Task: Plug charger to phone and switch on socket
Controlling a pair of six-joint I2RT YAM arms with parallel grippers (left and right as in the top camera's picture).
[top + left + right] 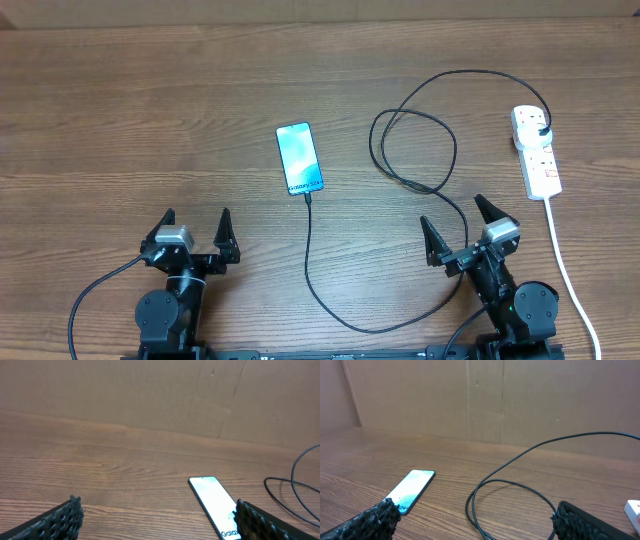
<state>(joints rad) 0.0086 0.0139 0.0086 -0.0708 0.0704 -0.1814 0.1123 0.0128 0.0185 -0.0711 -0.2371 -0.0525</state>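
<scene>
The phone [299,158] lies flat mid-table with its blue-cyan screen lit; it also shows as phone [215,503] and phone [411,489]. The black charger cable [410,150] loops right of it; its tip meets the phone's near end [307,194] and its black plug [541,131] sits in the white socket strip [535,150] at the far right. The cable loop [520,485] lies ahead of the right gripper. My left gripper [197,228] rests open near the front left edge, empty. My right gripper [455,222] stands open front right, holding nothing.
The socket's thick white lead [565,270] runs down the right side past the right arm. A brown cardboard wall [150,395] closes the back of the table. The wooden table [120,130] is bare on the left.
</scene>
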